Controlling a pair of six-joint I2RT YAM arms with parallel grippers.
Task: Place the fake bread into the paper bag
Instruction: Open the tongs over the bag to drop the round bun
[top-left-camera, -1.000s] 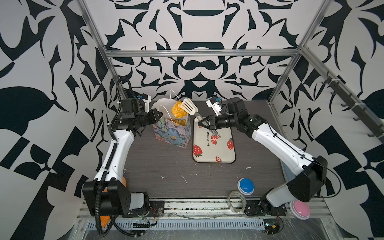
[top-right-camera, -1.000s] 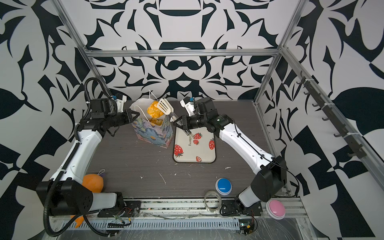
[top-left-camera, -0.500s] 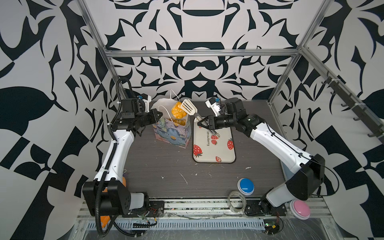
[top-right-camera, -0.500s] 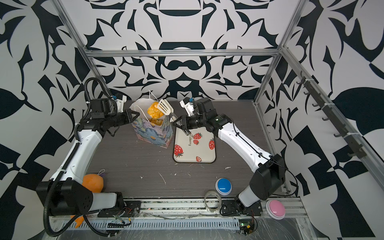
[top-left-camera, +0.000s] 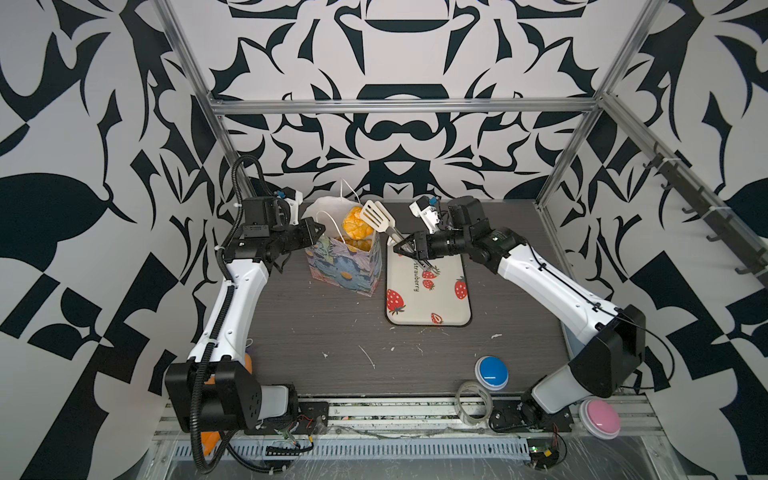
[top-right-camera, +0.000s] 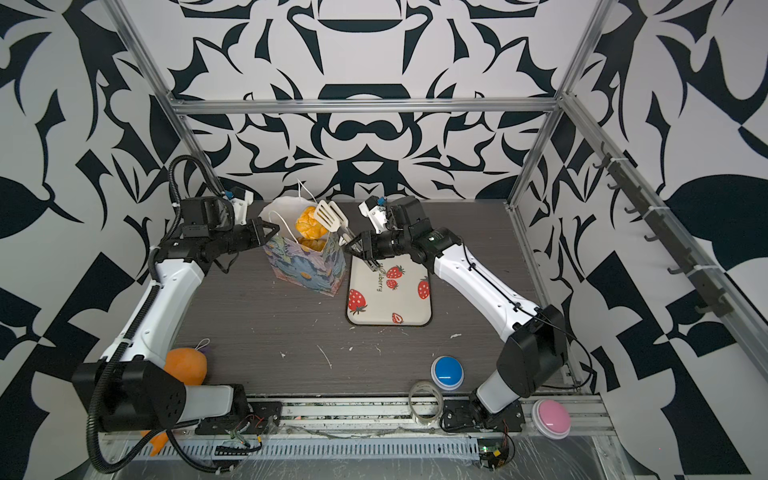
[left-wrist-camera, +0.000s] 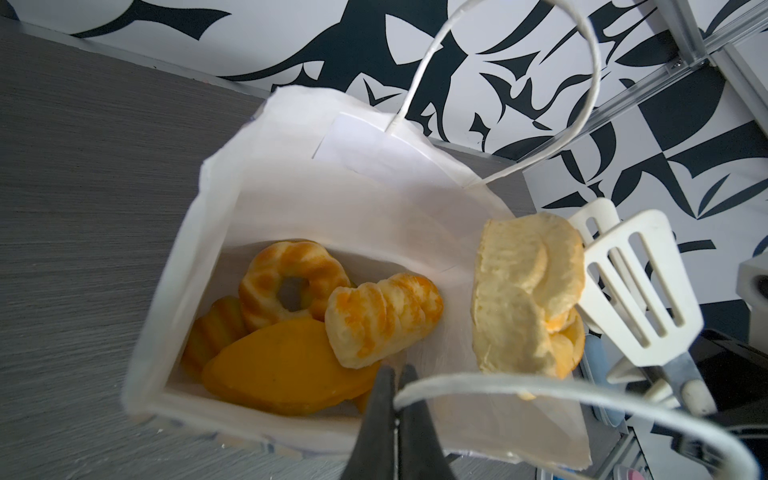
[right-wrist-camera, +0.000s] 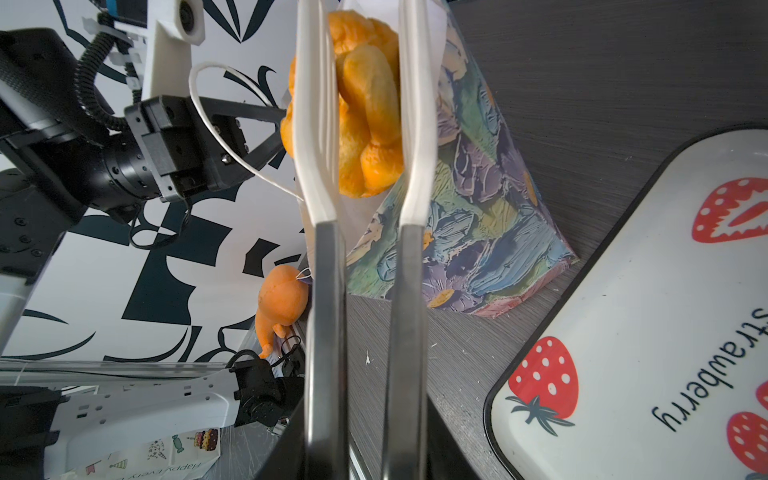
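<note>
Right claw (top-left-camera: 401, 245) grips tongs (top-left-camera: 376, 214) straddling fake bread (top-left-camera: 353, 220) above paper bag (top-left-camera: 345, 268).

Bright, even light; paper bag (left-wrist-camera: 374, 199) lining glares, near left claw (left-wrist-camera: 397, 374) blurs.

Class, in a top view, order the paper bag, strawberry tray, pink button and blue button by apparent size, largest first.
The paper bag and the strawberry tray: about alike; the bag stands taller, nearer the camera, so unranked.
Then the pink button.
Last the blue button, slightly smaller.

A flowered paper bag (top-left-camera: 345, 268) stands beside a strawberry tray (top-left-camera: 428, 303). The right gripper (top-left-camera: 402, 245) holds white tongs (top-left-camera: 377, 215) against bread (top-left-camera: 353, 221) at its mouth.
</note>
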